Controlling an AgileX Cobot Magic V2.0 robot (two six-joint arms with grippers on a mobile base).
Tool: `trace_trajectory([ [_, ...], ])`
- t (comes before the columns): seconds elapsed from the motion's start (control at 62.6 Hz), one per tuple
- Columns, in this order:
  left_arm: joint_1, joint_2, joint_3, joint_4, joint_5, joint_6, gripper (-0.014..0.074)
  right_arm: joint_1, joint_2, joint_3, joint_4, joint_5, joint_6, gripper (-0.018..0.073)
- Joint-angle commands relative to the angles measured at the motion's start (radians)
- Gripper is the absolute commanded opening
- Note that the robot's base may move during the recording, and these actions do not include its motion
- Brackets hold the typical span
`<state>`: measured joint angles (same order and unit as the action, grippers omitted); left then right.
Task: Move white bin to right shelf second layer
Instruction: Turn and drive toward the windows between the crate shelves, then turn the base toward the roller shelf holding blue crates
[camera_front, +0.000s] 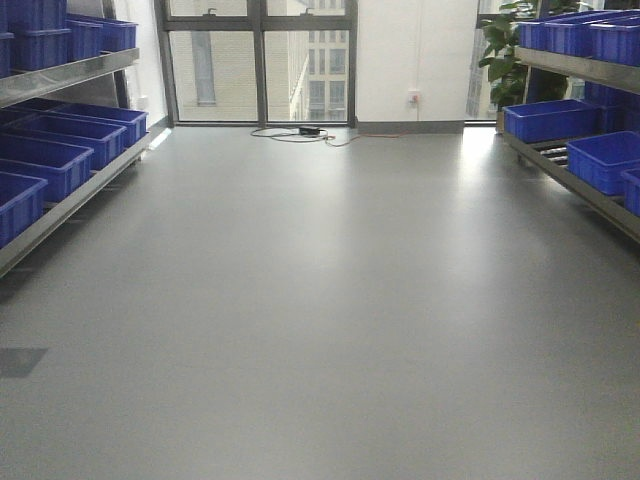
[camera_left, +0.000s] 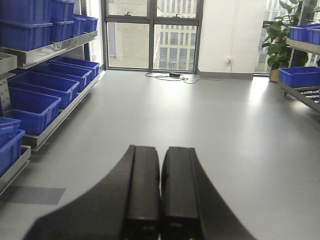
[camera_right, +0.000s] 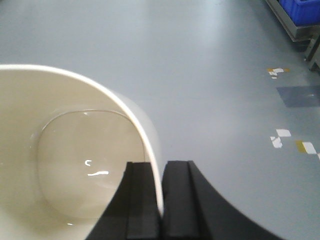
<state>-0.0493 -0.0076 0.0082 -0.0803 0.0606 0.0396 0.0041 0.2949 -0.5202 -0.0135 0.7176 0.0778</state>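
The white bin (camera_right: 65, 150) fills the left of the right wrist view, glossy and empty, held above the grey floor. My right gripper (camera_right: 160, 167) is shut on its rim, one finger inside the wall and one outside. My left gripper (camera_left: 160, 152) is shut with nothing between its fingers, pointing down the aisle. The right shelf (camera_front: 575, 170) stands at the right edge of the front view, its lower roller level carrying blue crates (camera_front: 550, 120). Neither gripper nor the bin shows in the front view.
A left rack (camera_front: 60, 190) with several blue crates (camera_left: 35, 105) lines the left side. A grey floor aisle runs to glass windows (camera_front: 260, 60). Cables (camera_front: 300, 133) lie near the far wall. A potted plant (camera_front: 500, 55) stands back right. Tape marks (camera_right: 290, 142) dot the floor.
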Motion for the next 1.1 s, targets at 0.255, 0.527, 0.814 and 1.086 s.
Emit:
trace_trajectory([
  [0.255,-0.003,-0.015,0.027,-0.005,-0.083,-0.005,0.0085,-0.005,0.010,-0.028,-0.005,-0.096,0.003,0.0047],
  [0.527,-0.003,-0.015,0.027,-0.005,-0.083,-0.005,0.0085,-0.005,0.010,-0.028,-0.005,-0.096,0.003,0.0047],
  [0.814,-0.003,-0.015,0.027,-0.005,-0.083,-0.005,0.0085,-0.005,0.010,-0.028,-0.005,-0.096,0.003,0.0047],
  [1.086,-0.003,-0.015,0.027,-0.005,-0.083,-0.005,0.0085,-0.005,0.010,-0.028,-0.005,-0.096,0.003,0.0047],
])
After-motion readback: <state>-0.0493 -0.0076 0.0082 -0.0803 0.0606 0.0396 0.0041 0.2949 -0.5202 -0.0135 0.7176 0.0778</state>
